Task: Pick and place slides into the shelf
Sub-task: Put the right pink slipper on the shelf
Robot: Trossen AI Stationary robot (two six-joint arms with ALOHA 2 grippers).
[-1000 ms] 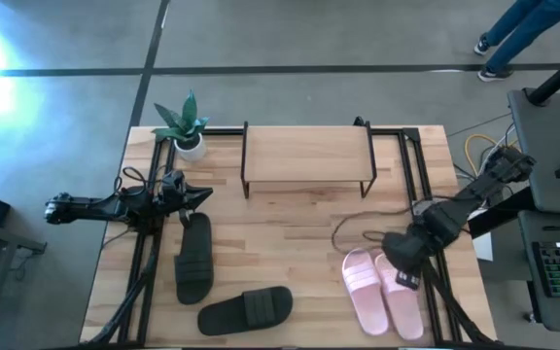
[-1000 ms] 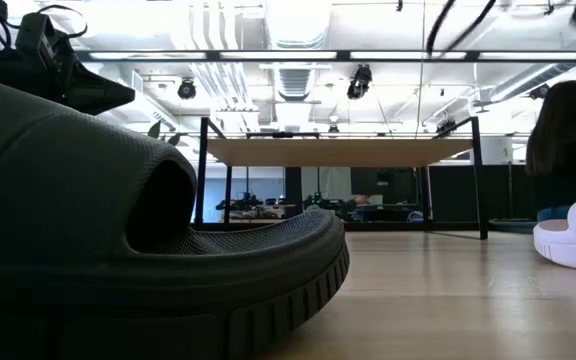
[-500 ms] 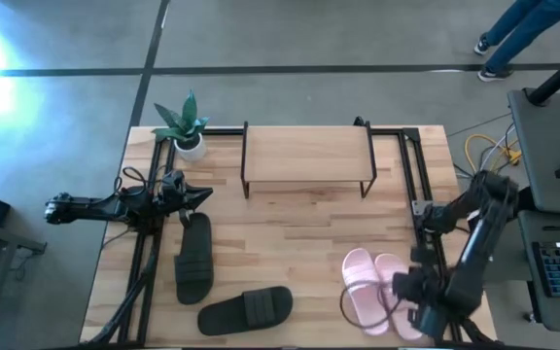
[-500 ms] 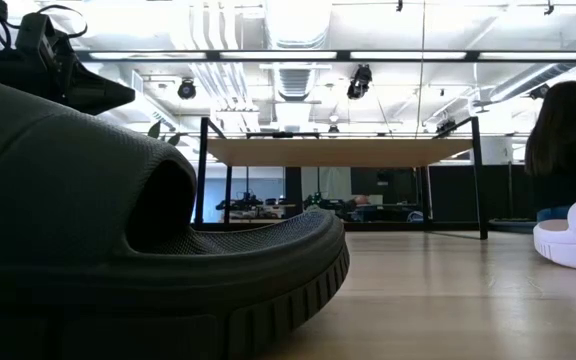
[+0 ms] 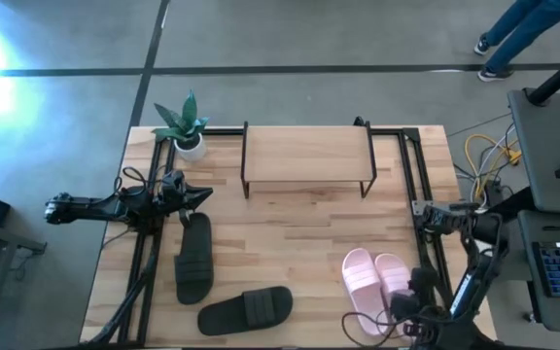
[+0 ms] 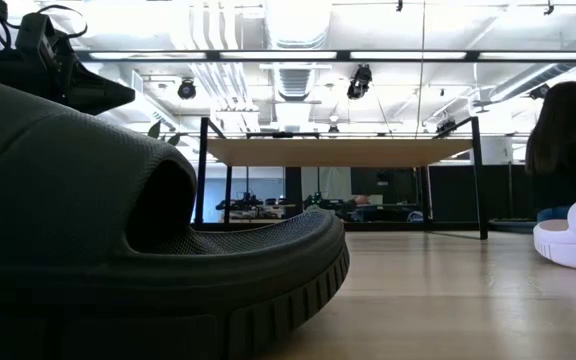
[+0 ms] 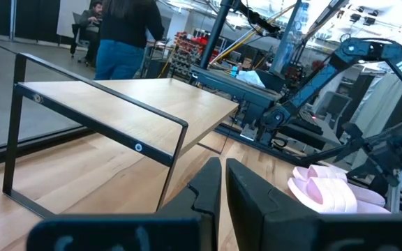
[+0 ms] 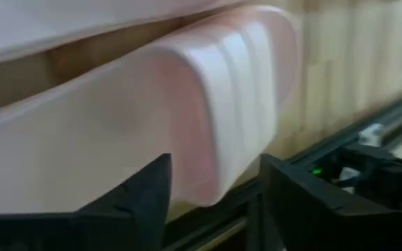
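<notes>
Right fingers (image 8: 208, 202) spread open over the outer side edge of a pink slide (image 5: 363, 292), by its strap, at the table's front right, left gripper (image 5: 197, 197) shut by the dark slides (image 5: 194, 258); risk: closing on that rounded edge slips off, shelf (image 5: 307, 154) well apart.

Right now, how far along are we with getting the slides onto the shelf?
Nothing is done: the shelf holds no slides. In hand: the right gripper is open by the strap of a pink slide, its fingers near the outer side edge, not gripping. The left gripper waits shut at the table's left. Left: both pink slides and both dark slides, all on the table.
</notes>
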